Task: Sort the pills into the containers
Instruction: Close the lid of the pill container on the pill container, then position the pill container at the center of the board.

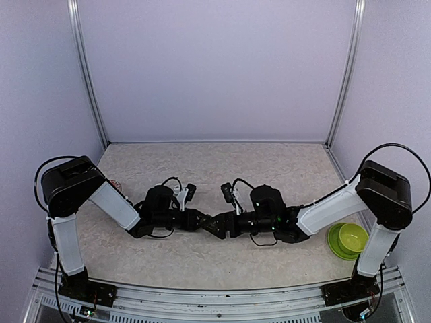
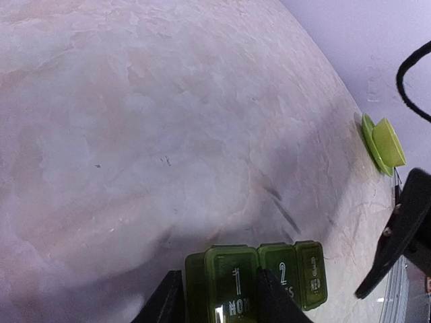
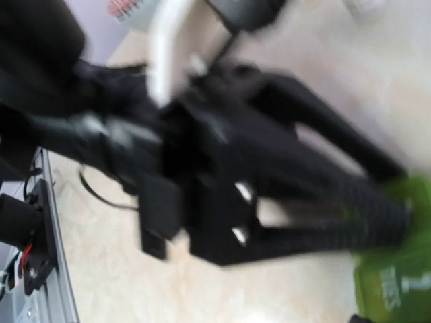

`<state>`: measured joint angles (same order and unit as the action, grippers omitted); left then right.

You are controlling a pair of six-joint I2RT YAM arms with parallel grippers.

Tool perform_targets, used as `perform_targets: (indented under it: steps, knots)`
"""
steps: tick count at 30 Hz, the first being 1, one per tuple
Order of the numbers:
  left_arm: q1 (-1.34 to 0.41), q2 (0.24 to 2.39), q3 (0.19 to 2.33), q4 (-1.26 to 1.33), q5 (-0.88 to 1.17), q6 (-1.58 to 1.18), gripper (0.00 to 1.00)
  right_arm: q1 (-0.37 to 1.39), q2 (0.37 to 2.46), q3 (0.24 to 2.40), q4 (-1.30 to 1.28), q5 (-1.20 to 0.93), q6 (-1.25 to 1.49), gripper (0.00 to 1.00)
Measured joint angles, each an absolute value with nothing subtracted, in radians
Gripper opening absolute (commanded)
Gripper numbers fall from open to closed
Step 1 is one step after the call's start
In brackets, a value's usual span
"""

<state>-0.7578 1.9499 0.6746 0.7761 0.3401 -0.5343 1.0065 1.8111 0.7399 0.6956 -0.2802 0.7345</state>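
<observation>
A green translucent pill organiser [image 2: 289,272] is found clamped at its MON compartment by the left tool [image 2: 219,286]. The right tool [image 1: 217,226] is noted just beside it, jaws spread.

The tabletop [image 1: 202,168] looks like pale, marble-veined laminate, smooth and matt; the pill organiser [image 2: 232,279] is translucent green plastic, glossy, with white printed lettering; the fingers [image 2: 275,299] of the left gripper [image 2: 219,282] are black plastic with a dull finish; the small bowl [image 1: 353,235] and its saucer [image 1: 337,245] are shiny lime-green plastic; the arm covers [image 1: 114,205] are smooth white plastic, the joints black and matt; the base rail [image 1: 215,296] and corner posts [image 1: 87,74] are brushed, silvery metal; the walls [image 1: 215,67] are flat, matt lavender panels.
</observation>
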Motion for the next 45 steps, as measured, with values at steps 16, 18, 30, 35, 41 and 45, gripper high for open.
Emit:
perform_targets:
  steps: [16,18,30,35,41,45]
  knots:
    - [-0.736,1.905,0.635,0.797,0.347,-0.529,0.93,1.100,1.709,0.863,0.238,0.086,0.512,1.00]
    - [-0.736,1.889,0.622,0.804,0.346,-0.530,0.99,1.113,1.726,0.874,0.206,0.125,0.506,1.00]
    - [-0.731,1.781,0.527,0.813,0.292,-0.530,0.99,1.124,1.835,0.915,0.113,0.253,0.510,1.00]
    - [-0.725,1.728,0.485,0.846,0.263,-0.531,0.99,1.124,1.884,0.964,0.089,0.286,0.517,1.00]
    - [-0.720,1.673,0.434,0.892,0.231,-0.532,0.99,1.124,1.940,1.044,0.029,0.344,0.528,1.00]
    - [-0.719,1.641,0.412,0.916,0.212,-0.532,0.99,1.123,1.961,1.076,-0.016,0.382,0.537,1.00]
